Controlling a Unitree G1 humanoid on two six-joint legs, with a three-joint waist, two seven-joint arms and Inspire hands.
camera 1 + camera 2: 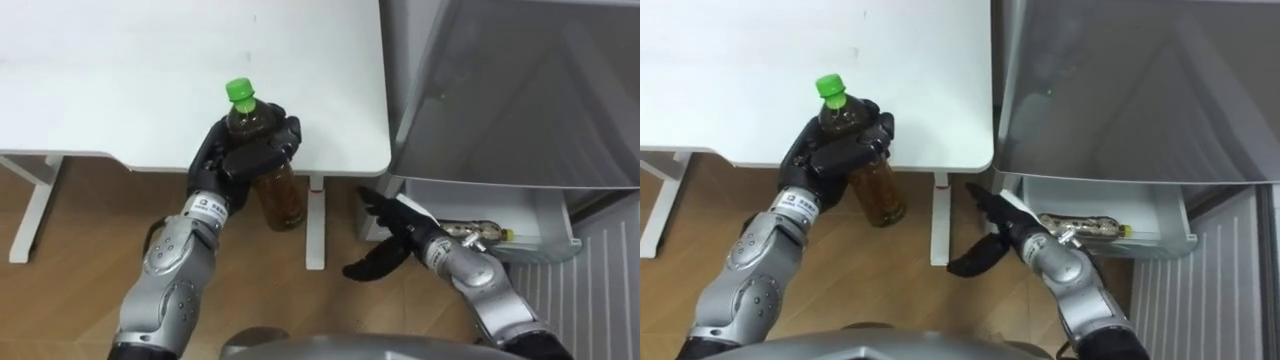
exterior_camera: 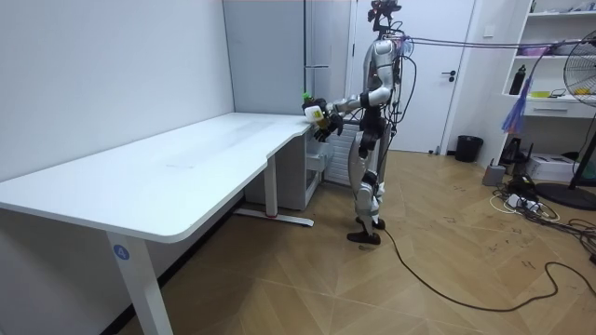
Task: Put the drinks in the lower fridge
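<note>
One bottle (image 1: 282,200) is clasped in the left hand (image 1: 245,158) by the table (image 1: 150,70) edge; the right hand (image 1: 398,235) hangs wide near the open drawer (image 1: 545,250), where another drink (image 1: 470,235) lies. Carrying step: next, pass it to the right hand

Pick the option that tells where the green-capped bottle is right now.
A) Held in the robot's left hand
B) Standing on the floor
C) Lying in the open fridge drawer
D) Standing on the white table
A: the left hand has its fingers curled round the green-capped bottle, holding it in the air just off the edge of the white table.
</note>
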